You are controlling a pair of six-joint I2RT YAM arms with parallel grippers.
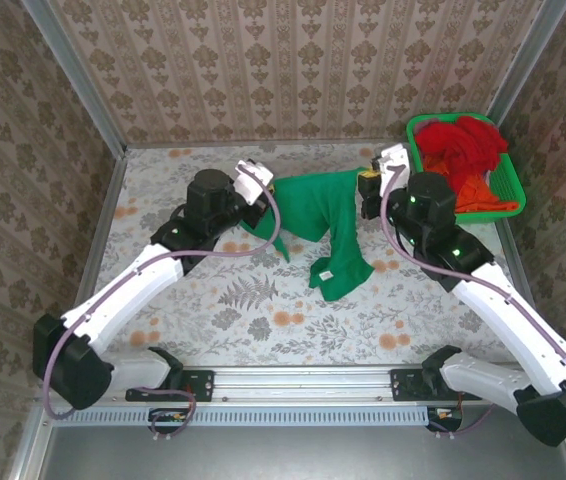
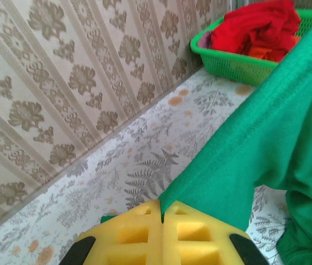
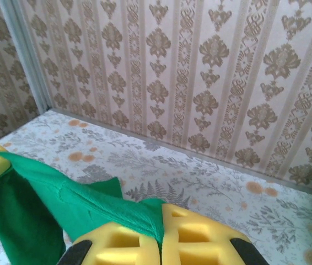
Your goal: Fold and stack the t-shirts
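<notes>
The dark green t-shirt point(image 1: 325, 215) is stretched between my two grippers near the back of the table, and its lower part hangs down onto the cloth-covered tabletop point(image 1: 263, 310). My left gripper point(image 1: 263, 186) is shut on one top corner of it; in the left wrist view the yellow pads point(image 2: 139, 237) pinch the green hem point(image 2: 266, 143). My right gripper point(image 1: 368, 186) is shut on the other corner, with green cloth point(image 3: 62, 193) squeezed between its pads point(image 3: 197, 237). Red t-shirts point(image 1: 460, 140) and an orange one point(image 1: 478, 192) lie heaped in the basket.
A bright green mesh basket point(image 1: 511, 185) stands in the back right corner, close to the right arm; its wall point(image 2: 238, 65) also appears in the left wrist view. Patterned walls point(image 1: 283, 70) close in the back and both sides. The arm bases sit on a rail point(image 1: 303, 385) at the near edge.
</notes>
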